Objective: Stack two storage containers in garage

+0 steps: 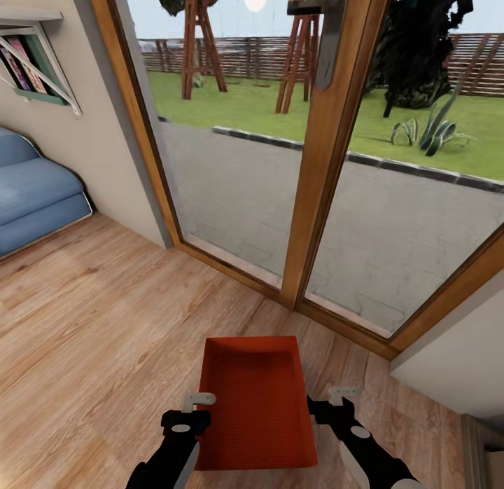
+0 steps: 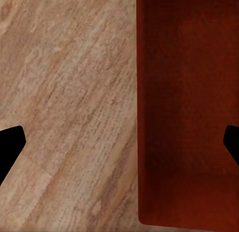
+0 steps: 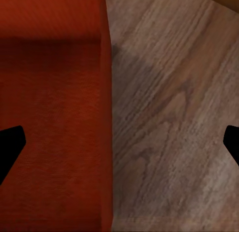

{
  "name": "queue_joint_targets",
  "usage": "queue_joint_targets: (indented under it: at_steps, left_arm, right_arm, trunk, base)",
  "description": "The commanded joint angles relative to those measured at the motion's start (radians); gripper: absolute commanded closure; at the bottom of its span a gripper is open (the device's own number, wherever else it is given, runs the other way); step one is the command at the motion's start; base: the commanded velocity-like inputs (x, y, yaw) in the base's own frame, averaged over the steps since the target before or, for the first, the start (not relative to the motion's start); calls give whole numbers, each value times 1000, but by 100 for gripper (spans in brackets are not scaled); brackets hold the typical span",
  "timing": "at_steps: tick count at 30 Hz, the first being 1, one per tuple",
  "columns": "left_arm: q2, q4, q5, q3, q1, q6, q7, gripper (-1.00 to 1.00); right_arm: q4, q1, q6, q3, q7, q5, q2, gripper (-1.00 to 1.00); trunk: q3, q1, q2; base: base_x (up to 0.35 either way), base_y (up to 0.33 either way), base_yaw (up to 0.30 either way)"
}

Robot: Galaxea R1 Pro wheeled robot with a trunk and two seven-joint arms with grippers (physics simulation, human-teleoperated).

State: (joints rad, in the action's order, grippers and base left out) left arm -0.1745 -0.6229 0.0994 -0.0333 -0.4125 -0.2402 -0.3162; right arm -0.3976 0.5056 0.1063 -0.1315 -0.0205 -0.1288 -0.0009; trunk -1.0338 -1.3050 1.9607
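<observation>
A rust-red bin (image 1: 255, 405) sits low in the centre of the head view, over the light wood-plank floor (image 1: 91, 335) of the living room; whether it rests on the planks or is lifted off them cannot be told. Its near edge runs close to the bottom of the frame. The left gripper (image 1: 190, 413) stands against the bin's left wall and the right gripper (image 1: 329, 405) against its right wall, both arms cut off by the bottom edge.

In the left wrist view the left gripper (image 2: 119, 142) has its jaws spread wide, one dark fingertip (image 2: 10, 147) over the planks and the other over the bin (image 2: 189, 107), so the wall lies between them, ungrasped. In the right wrist view the right gripper (image 3: 119, 142) is likewise released, straddling the bin's (image 3: 50, 117) other wall.

A wood-framed glass door (image 1: 329, 160) fills the upper frame, with a lawn and a wooden swing frame (image 1: 203, 40) beyond. A blue cushion seat (image 1: 31, 195) is cut off at the left edge, and a small shelf (image 1: 35, 62) in the upper left corner is only partly visible.
</observation>
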Motion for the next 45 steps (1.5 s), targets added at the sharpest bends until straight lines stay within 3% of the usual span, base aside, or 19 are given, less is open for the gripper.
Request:
queue_joint_targets:
  at_steps: [1, 9, 17, 32, 36, 45]
  left_arm:
    - [0, -2, 11, -2, 0, -9, -4, -100]
    - [0, -3, 10, -2, 0, -8, -4, -100]
    - [0, -3, 10, -2, 0, 26, -6, -100]
    - [0, 2, 11, 38, 0, 27, -2, -100]
    - [0, 12, 11, 68, 0, 28, 17, -100]
    - [0, 14, 13, 75, 0, 29, 44, -100]
  right_arm:
    - [2, 1, 4, -6, 1, -12, -1, -100]
    - [51, 1, -21, -5, 1, -13, 1, -100]
    - [125, 1, -27, -17, -12, -9, 19, -100]
    - [96, 1, -18, -20, -12, 3, 21, -100]
    - [87, 1, -18, -20, -12, 3, 21, -100]
    - [86, 1, -16, -19, -2, 3, 21, -100]
  trunk:
    - [-1, 0, 0]
    - [-1, 0, 0]
    - [-1, 0, 0]
    - [-1, 0, 0]
    - [-1, 0, 0]
    - [-1, 0, 0]
  base:
    - [0, 0, 0]
    - [0, 0, 0]
    - [0, 0, 0]
    - [0, 0, 0]
    - [0, 0, 0]
    - [0, 0, 0]
